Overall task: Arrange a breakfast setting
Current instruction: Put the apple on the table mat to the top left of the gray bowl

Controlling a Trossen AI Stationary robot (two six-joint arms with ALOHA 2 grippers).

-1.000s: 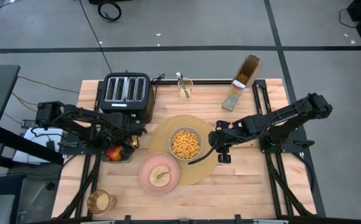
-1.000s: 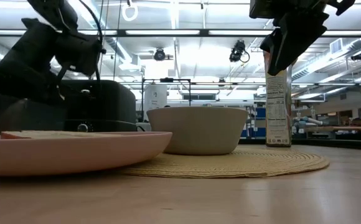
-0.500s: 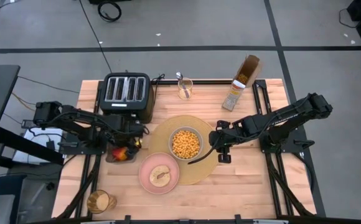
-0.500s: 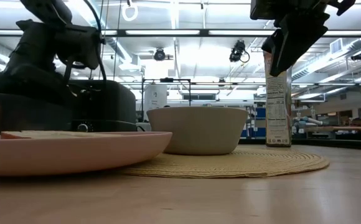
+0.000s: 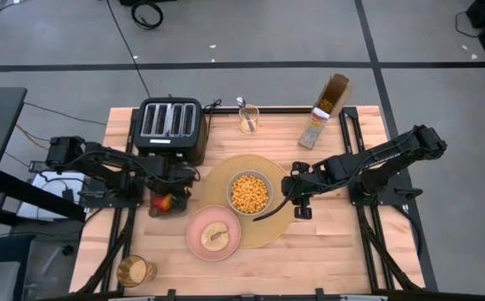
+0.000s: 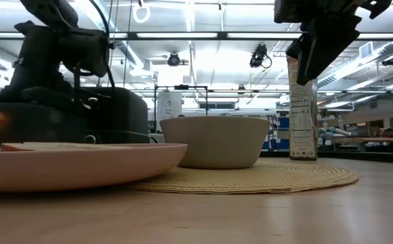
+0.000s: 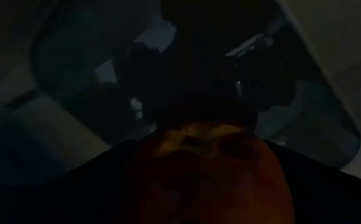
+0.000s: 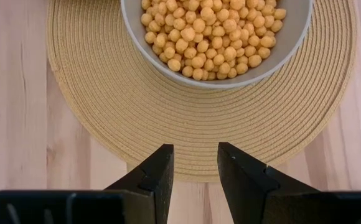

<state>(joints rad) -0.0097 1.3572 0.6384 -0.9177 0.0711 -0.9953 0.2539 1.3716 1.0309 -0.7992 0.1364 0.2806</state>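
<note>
Red apple (image 5: 163,201) sits gripped in your left tool (image 5: 169,201), just left of the tan placemat (image 5: 269,227); carry it right. Right tool (image 8: 195,163) hangs empty, fingers apart.

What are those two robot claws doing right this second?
Left gripper: closed on the round red apple, beside the black toaster.
Right gripper: open, empty, over the round woven tan placemat.

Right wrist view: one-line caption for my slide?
Right gripper, fingers apart, empty, above the placemat beside the cereal-filled bowl.
</note>
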